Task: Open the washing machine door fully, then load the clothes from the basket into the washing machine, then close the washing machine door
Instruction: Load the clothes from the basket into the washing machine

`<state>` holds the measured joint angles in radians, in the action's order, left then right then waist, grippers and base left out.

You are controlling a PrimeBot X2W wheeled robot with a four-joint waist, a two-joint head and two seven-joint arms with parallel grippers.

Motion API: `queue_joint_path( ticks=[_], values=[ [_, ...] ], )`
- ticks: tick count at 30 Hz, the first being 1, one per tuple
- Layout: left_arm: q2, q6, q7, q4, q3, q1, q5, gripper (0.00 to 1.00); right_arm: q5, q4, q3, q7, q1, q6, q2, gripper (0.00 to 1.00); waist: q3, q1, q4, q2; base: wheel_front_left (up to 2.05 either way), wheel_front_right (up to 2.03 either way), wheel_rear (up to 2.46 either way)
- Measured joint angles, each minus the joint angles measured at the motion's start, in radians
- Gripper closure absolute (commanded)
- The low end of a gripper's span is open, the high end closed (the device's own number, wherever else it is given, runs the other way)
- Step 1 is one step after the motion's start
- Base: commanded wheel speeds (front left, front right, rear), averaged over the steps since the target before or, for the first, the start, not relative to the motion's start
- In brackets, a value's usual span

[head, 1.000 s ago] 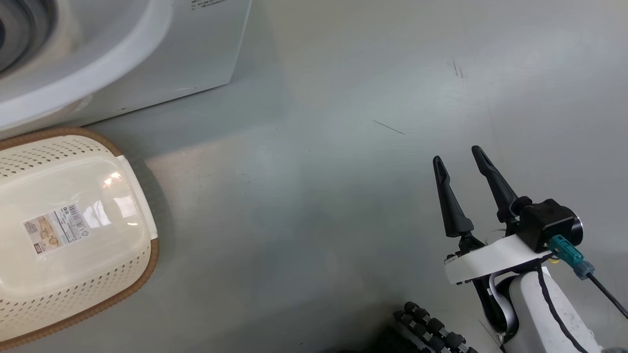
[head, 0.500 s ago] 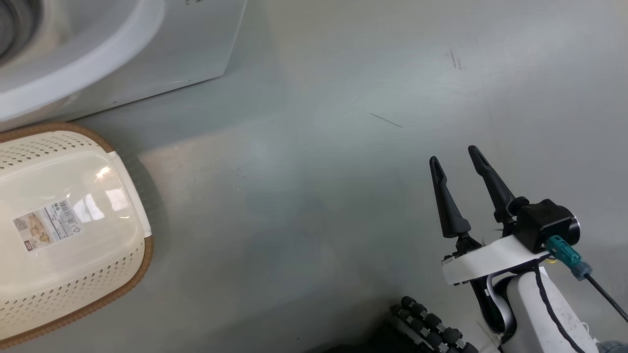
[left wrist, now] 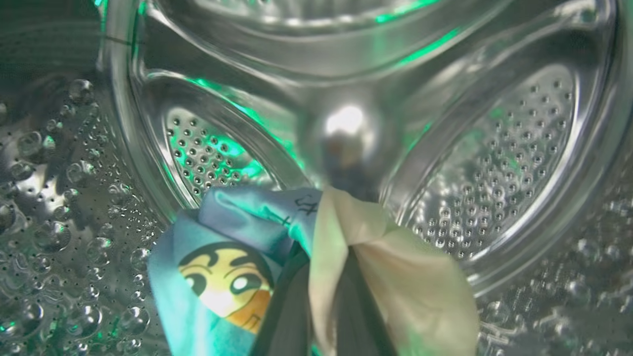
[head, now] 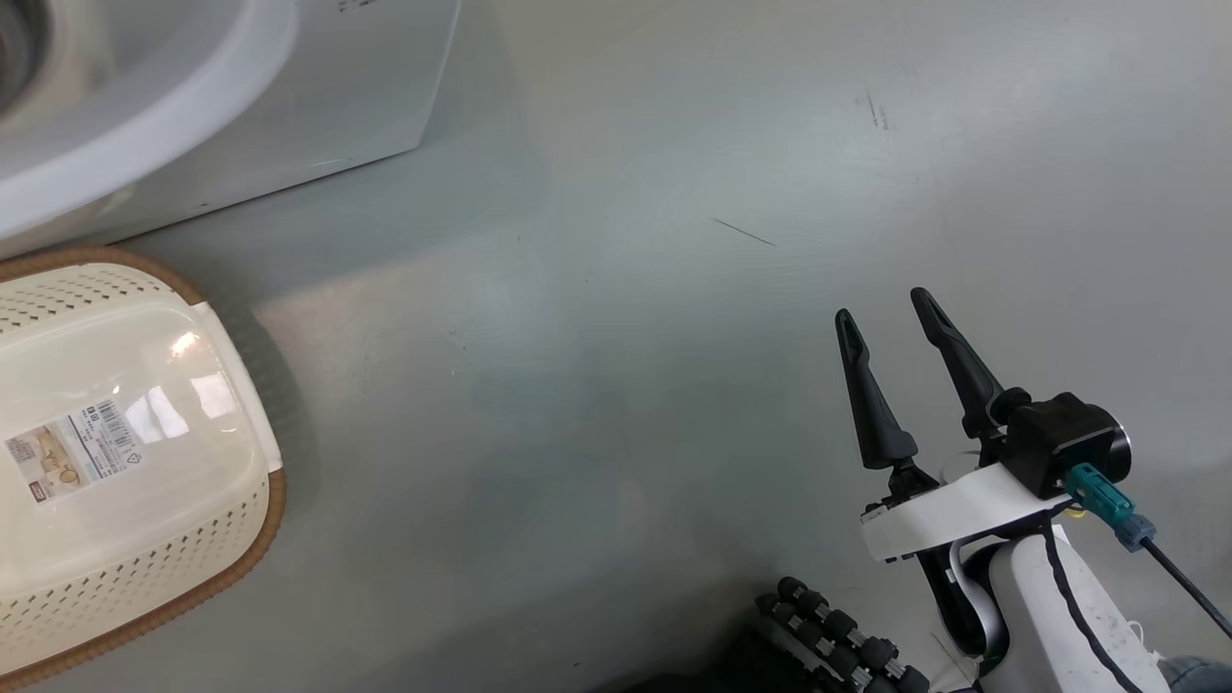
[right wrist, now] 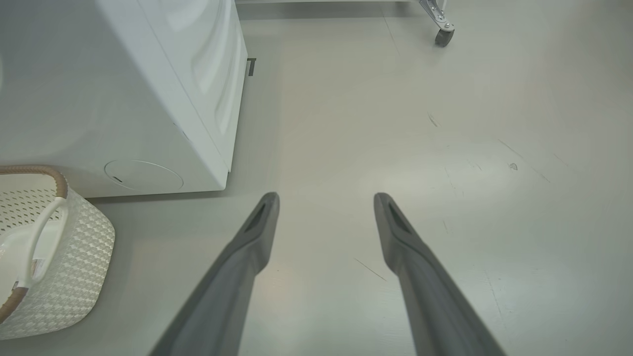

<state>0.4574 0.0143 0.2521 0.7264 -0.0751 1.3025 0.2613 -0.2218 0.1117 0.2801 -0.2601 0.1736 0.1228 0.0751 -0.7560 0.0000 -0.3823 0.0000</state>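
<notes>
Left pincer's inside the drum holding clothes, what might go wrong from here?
The clothes drape over the shut left pincer, so on release the fabric may cling and get dragged back out of the drum.
The basket sits close to the washing machine, so it might obstruct closing the door.

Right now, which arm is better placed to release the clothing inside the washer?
Left. The left tool is shut on the light blue cartoon-printed fabric garment, inside the shiny dimpled steel drum. The right tool hangs open, empty, above the grey floor.
</notes>
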Motion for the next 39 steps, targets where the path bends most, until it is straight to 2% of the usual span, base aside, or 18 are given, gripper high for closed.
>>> queue_joint_path(
  ticks=[1,2,3,4,7,8,10,11,12,14,15,24,39],
  values=[
    [0.002,0.000,0.000,0.017,0.009,0.000,-0.004,1.00,0.000,0.000,0.000,0.000,0.000,0.000,0.000,0.00,0.001,0.0000,0.000,0.0000,0.00,0.00,0.00],
    [0.005,-0.001,0.000,0.030,0.016,-0.001,-0.016,0.96,0.000,0.000,-0.002,0.000,0.000,0.000,0.000,0.00,0.002,0.0000,-0.001,0.0000,0.00,0.00,0.00],
    [0.007,-0.003,0.000,0.046,0.017,-0.001,-0.024,0.86,0.000,0.000,-0.004,0.000,0.000,0.000,0.000,0.00,0.003,0.0000,-0.001,0.0000,0.00,0.00,0.00],
    [0.008,-0.003,-0.008,0.062,0.021,-0.001,-0.025,0.83,0.000,0.000,-0.005,0.000,0.000,0.000,0.000,0.00,0.004,0.0000,0.000,0.0000,0.00,0.00,0.00],
    [0.010,-0.003,-0.037,0.100,0.036,-0.001,-0.030,0.84,0.000,0.001,-0.008,0.000,-0.001,0.000,0.000,0.00,0.010,0.0000,0.001,0.0000,0.00,0.00,0.00],
    [0.010,-0.003,-0.045,0.112,0.042,-0.002,-0.032,0.81,0.000,0.001,-0.010,0.000,-0.001,0.000,-0.001,0.00,0.012,0.0000,0.001,0.0000,0.00,0.00,0.00],
    [0.010,-0.003,-0.068,0.136,0.044,-0.001,-0.032,0.67,-0.010,0.001,-0.018,0.000,-0.004,0.000,-0.002,0.00,0.016,0.0000,0.002,0.0000,0.00,0.00,0.00],
    [0.010,-0.003,-0.081,0.147,0.044,-0.001,-0.032,0.67,-0.014,0.001,-0.020,0.000,-0.007,0.000,-0.003,0.00,0.019,0.0000,0.002,0.0000,0.00,0.00,0.00],
    [0.009,-0.002,-0.094,0.159,0.044,-0.001,-0.031,0.53,-0.016,0.001,-0.021,0.000,-0.010,0.000,-0.003,0.00,0.021,0.0000,0.002,0.0000,0.00,0.00,0.00],
    [0.009,-0.001,-0.103,0.171,0.051,-0.001,-0.032,0.04,-0.017,0.001,-0.021,0.000,-0.020,0.000,-0.004,0.00,0.026,0.0000,0.003,0.0000,0.00,0.00,0.00],
    [0.009,-0.001,-0.106,0.174,0.052,0.001,-0.032,0.00,-0.017,0.002,-0.021,0.000,-0.023,0.000,-0.004,0.00,0.028,0.0000,0.004,0.0000,0.00,0.00,0.00],
    [0.000,-0.019,-0.195,0.257,0.047,0.015,-0.030,0.00,-0.017,0.003,-0.023,0.000,-0.023,0.000,-0.004,0.00,0.048,0.0000,0.008,0.0000,0.00,0.00,0.00],
    [-0.065,-0.043,-0.218,0.335,0.039,0.015,-0.013,0.00,-0.017,0.008,-0.059,0.000,-0.036,0.000,0.005,0.00,0.103,0.0000,0.034,0.0000,0.00,0.00,0.00]
  ],
)
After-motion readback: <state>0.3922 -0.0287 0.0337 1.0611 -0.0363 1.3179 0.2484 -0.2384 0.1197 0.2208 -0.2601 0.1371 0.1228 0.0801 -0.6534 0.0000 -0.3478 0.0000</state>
